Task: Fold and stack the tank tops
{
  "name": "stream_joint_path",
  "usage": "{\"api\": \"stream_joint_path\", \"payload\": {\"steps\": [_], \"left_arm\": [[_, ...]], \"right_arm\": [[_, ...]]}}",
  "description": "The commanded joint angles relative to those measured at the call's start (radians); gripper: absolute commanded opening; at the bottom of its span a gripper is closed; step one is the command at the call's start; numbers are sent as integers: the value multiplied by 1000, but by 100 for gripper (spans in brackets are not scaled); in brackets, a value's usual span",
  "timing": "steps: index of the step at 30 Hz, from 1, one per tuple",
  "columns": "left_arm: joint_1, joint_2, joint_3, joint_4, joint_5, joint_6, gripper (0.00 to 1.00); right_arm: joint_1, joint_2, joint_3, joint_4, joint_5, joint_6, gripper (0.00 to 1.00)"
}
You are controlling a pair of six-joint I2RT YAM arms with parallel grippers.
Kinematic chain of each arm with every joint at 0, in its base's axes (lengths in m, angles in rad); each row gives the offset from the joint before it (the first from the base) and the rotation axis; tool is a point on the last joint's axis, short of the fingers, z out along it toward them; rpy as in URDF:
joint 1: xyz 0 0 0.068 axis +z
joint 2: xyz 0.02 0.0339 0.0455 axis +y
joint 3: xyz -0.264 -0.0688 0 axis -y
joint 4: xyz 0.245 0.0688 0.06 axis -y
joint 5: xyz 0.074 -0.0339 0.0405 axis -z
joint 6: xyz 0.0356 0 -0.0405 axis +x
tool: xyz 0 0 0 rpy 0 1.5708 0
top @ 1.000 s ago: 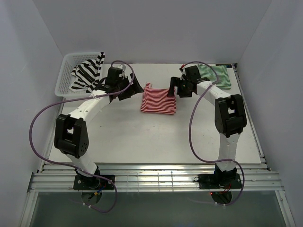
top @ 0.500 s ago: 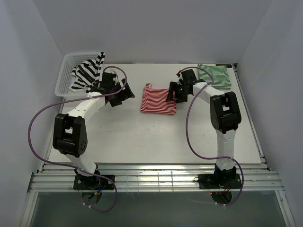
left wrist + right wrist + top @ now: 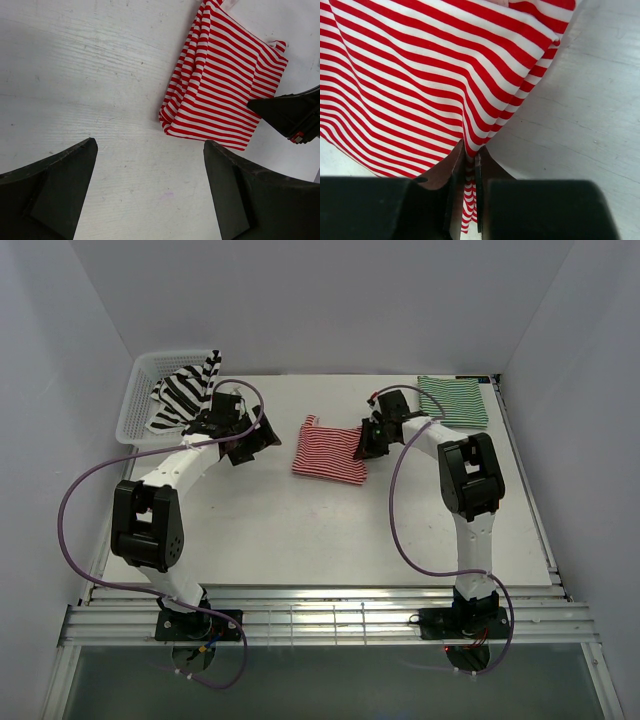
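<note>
The red-and-white tank top (image 3: 330, 452) sits folded around the middle of the table (image 3: 300, 530), a bit toward the far edge. The right gripper (image 3: 470, 157) has clamped down on its right-hand edge, and the cloth puckers up between the fingers. A second ago those jaws were wide apart, so that's the big change. The top's right side has also nudged left a little. The green-and-white tank top (image 3: 455, 400) lies folded flat in the far right corner. The black-and-white tank top (image 3: 185, 395) is heaped in the white mesh basket (image 3: 133, 405) at the far left corner, with one strap draped over the rim. The left gripper (image 3: 150, 144) is spread wide with nothing in it, just left of the red top, and it's backed off toward the basket.
</note>
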Motion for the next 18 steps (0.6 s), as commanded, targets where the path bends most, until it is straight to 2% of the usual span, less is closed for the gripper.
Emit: {"api": "stream_joint_path", "payload": {"steps": [1,11,18], "left_arm": [[15,-61,2,-6,-17,-1,98],[28,-56,16,-23,-27,11,98],[35,-61,24,-31,-34,21,98]], "right_arm": [[3,-17,52,-12,48,-71,8],[-2,-86,139,-69,152,-289,8],[-29,-89,247,-178,215,-448,8]]}}
